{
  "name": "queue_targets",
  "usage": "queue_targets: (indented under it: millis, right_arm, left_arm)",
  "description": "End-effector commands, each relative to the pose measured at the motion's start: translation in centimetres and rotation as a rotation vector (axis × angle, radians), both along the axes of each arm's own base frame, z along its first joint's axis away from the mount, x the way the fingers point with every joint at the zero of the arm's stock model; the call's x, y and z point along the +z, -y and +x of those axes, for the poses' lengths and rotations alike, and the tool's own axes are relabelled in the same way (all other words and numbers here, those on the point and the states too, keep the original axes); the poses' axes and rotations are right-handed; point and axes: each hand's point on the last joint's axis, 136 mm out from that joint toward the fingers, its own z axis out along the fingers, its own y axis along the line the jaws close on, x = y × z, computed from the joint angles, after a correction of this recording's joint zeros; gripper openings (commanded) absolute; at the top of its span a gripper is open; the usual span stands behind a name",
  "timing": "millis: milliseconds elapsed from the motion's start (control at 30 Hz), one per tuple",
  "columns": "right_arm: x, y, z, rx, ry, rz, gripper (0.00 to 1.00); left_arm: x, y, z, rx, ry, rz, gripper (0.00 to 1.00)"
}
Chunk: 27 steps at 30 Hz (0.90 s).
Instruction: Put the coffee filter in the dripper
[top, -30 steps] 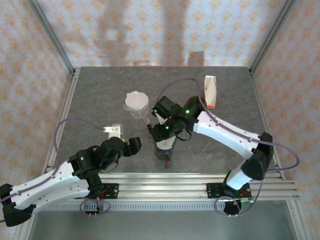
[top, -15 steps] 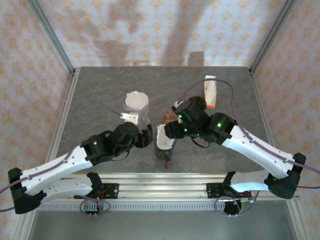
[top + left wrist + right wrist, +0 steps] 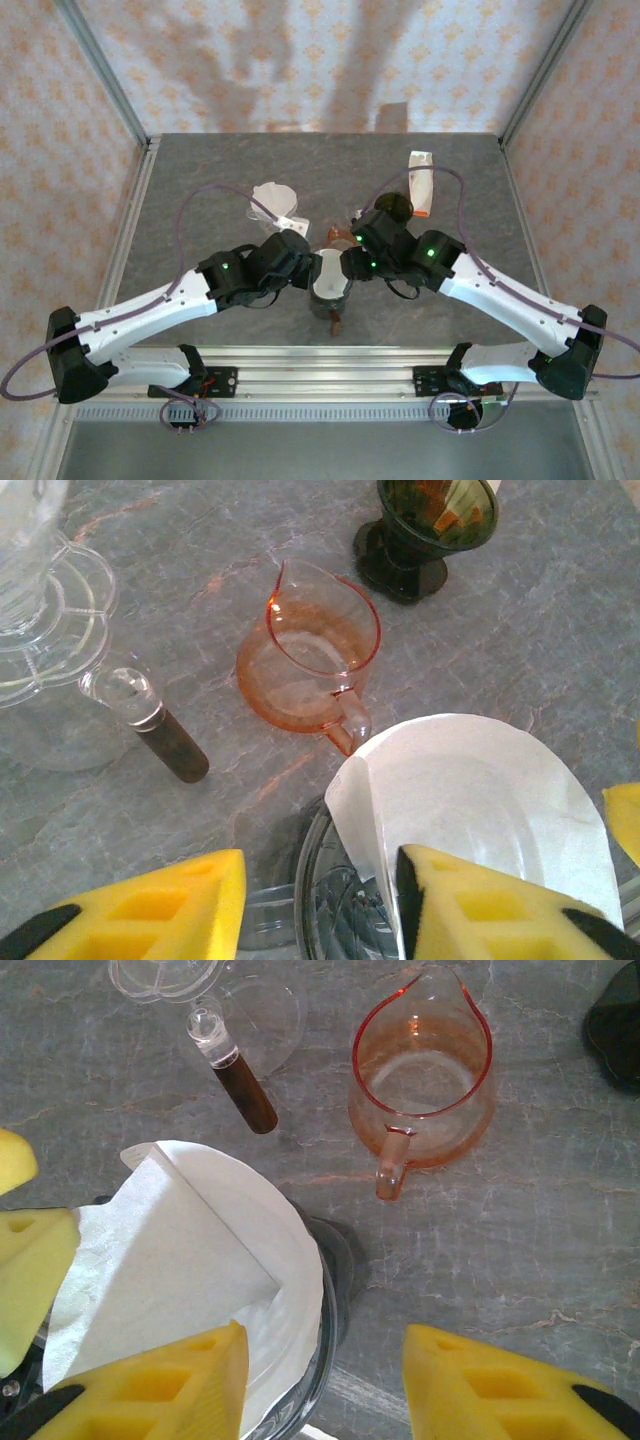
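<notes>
- The left claw is part spread and pinches nothing. Its 2 yellow pads straddle the rim of the glass dripper, 1 outside the glass and 1 over the paper.
- From this claw the coffee filter lies just ahead and to its right, running under the right pad. I cannot tell whether pad and paper touch.
- The filter sits in the dripper, between the 2 claws. It is a white paper cone, half opened, with 1 flap folded across along a sharp crease. Its upper edge stands above the glass rim, so I judge it not fully seated.
- The cone's long axis runs down into the glass, with its mouth opening up toward both claws.
- The right claw is also part spread, with nothing pinched. The filter lies just ahead and to its left, its lower edge passing under the left pad, and the rim crosses the gap between the pads.
- Both claws look equally near. The next move likely turns on pushing that folded flap outward and down against the glass.
</notes>
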Motion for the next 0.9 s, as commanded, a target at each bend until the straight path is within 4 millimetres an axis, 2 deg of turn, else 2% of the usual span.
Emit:
queue_targets:
  millis: [0,333,467,633,867]
  right_arm:
    - [0.5,0.8,0.6,-0.042,0.036,0.011,0.42]
    - [0.2,-0.1,-0.3,0.002,-0.010,0.044,0.36]
    - [0.1,-0.4,-0.5,0.007,-0.017,0.044,0.36]
    - [-0.4,-0.9,-0.8,0.021,-0.026,0.024,0.42]
    - [-0.8,-1.4,-1.0,0.036,-0.039,0.011,0.42]
  left_arm:
    - [0.4,0.6,-0.1,-0.030,-0.001,0.009,0.38]
    - [-0.4,0.4,-0.4,-0.015,-0.022,0.001,0.21]
    - [-0.3,0.4,-0.4,-0.012,-0.020,-0.013,0.17]
    - [-0.3,0.6,-0.5,-0.014,-0.025,-0.021,0.14]
    - [-0.2,0.6,-0.5,-0.003,-0.029,-0.039,0.02]
